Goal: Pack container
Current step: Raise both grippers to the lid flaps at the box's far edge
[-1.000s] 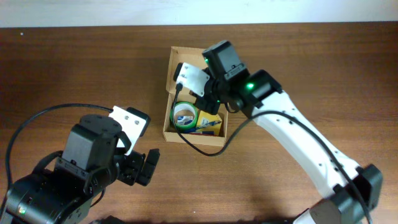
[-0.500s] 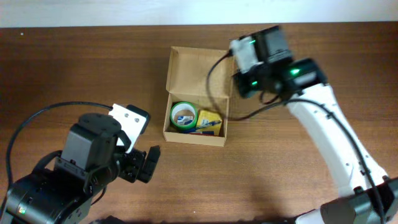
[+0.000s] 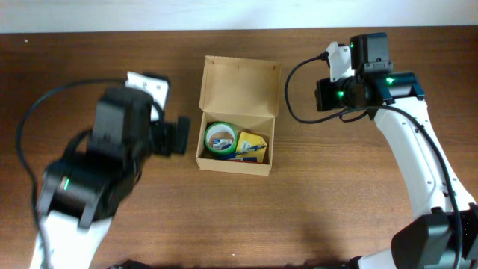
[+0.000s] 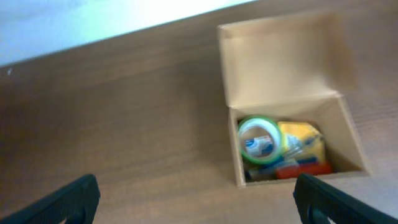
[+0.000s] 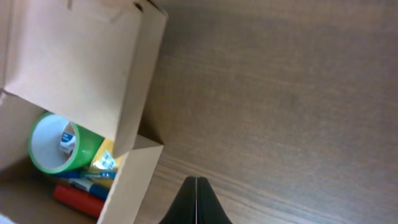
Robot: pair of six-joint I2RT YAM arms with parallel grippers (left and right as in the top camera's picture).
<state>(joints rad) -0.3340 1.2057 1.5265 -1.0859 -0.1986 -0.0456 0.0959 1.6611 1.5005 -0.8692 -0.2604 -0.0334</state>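
The container (image 3: 239, 86) is a tan cardboard box in the middle of the table with its flap lid open toward the back. Inside lie a green tape roll (image 3: 221, 140), a yellow pack (image 3: 252, 142) and pens. My left gripper (image 3: 178, 137) is open and empty, just left of the box. In the left wrist view the box (image 4: 280, 62) lies ahead, between the spread fingers (image 4: 199, 205). My right gripper (image 3: 321, 95) is shut and empty, right of the box. The right wrist view shows its fingers (image 5: 196, 199) over bare table beside the lid (image 5: 74, 56) and tape roll (image 5: 59, 143).
The wooden table (image 3: 336, 194) runs to a pale back edge (image 3: 75, 15) at the top. Black cables hang from both arms near the box.
My right gripper has pulled back from above the box and moved right, away from it. My left arm has swung up from the front left to beside the box.
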